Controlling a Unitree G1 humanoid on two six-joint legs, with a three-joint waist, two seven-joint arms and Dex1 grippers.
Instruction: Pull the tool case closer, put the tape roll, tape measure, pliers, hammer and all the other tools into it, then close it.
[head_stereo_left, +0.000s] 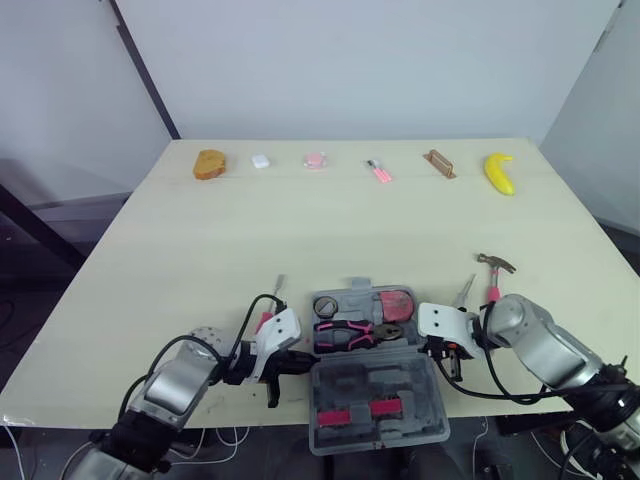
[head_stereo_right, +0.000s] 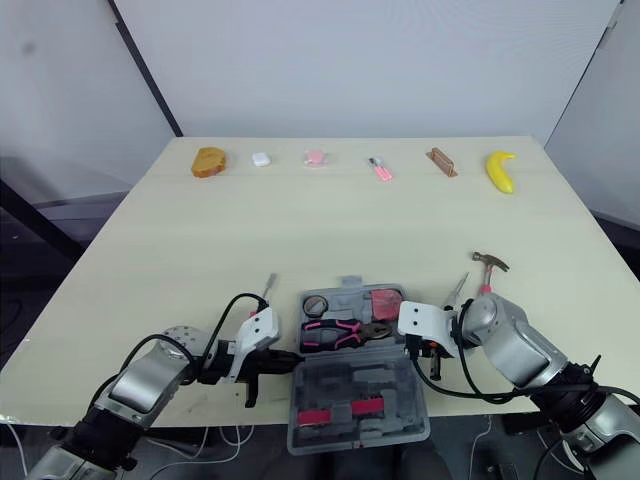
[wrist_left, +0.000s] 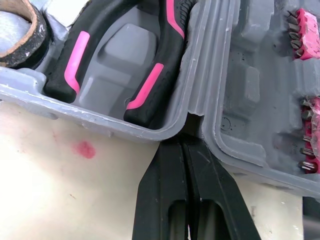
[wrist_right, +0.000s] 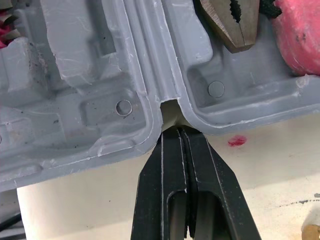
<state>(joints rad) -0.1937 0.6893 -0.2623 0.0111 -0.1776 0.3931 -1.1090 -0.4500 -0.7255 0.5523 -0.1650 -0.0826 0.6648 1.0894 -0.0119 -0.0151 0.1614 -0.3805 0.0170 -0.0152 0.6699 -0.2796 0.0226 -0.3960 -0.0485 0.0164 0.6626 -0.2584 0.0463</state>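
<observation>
The grey tool case (head_stereo_left: 375, 385) lies open at the table's front edge, its lid with pink bit holders nearest me. Inside the tray are the tape roll (head_stereo_left: 325, 305), the pink-and-black pliers (head_stereo_left: 345, 335) and the pink tape measure (head_stereo_left: 397, 301). My left gripper (head_stereo_left: 300, 362) is shut, its tips (wrist_left: 184, 142) at the hinge notch on the case's left side. My right gripper (head_stereo_left: 430, 348) is shut too, its tips (wrist_right: 181, 132) at the right hinge notch. The hammer (head_stereo_left: 495, 265) and a screwdriver (head_stereo_left: 463, 290) lie on the table right of the case. Another screwdriver (head_stereo_left: 278, 290) lies to its left.
Along the table's far edge runs a row of things: a brown bread piece (head_stereo_left: 209, 163), a small white object (head_stereo_left: 261, 160), a pink object (head_stereo_left: 316, 159), a small pink item (head_stereo_left: 378, 172), a wooden block (head_stereo_left: 438, 163) and a banana (head_stereo_left: 500, 172).
</observation>
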